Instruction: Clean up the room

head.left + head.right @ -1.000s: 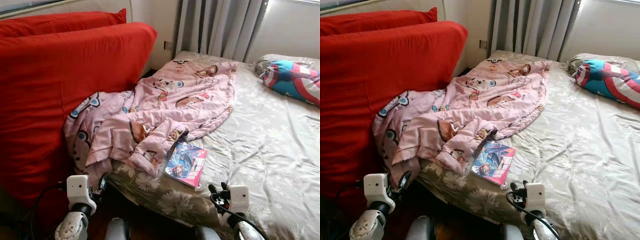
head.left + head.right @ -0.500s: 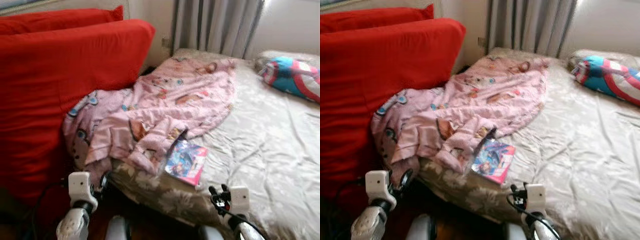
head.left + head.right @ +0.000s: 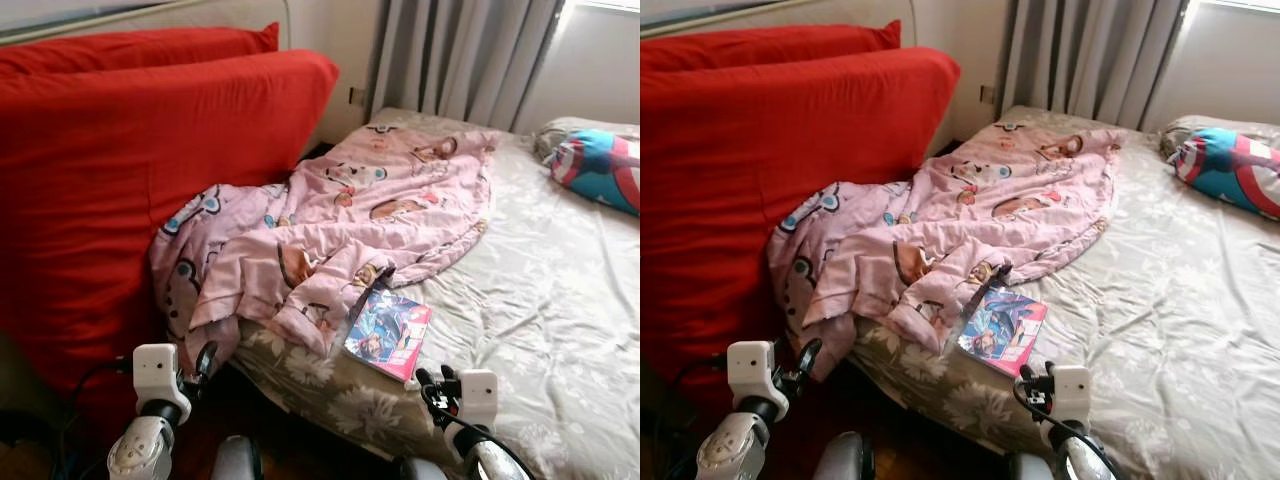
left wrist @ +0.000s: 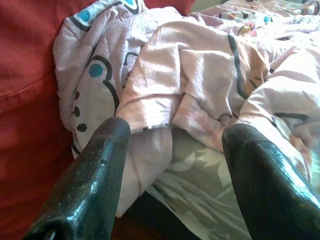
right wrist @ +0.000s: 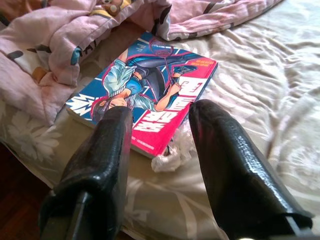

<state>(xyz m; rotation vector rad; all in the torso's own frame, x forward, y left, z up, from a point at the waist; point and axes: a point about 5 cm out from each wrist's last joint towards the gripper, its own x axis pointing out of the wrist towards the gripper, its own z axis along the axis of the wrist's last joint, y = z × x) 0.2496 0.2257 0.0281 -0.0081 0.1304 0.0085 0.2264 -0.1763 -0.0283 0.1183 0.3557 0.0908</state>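
Bedroom: a book [image 3: 388,322] lies near the bed [image 3: 560,290] edge, touching a soft pink blanket [image 3: 330,220]. Left gripper [image 4: 172,165] is wide, facing blanket. Right gripper [image 5: 162,145] is wide, just short of the book; it looks light, stiff; grab its edge.

Our view has swung leftward since a second ago, so the crumpled pink cartoon-print blanket [image 3: 340,230], the glossy comic book [image 3: 388,322] and the big red cushion [image 3: 130,180] sit further right in frame; the blur of half a second ago is gone. Nothing on the bed itself has shifted.
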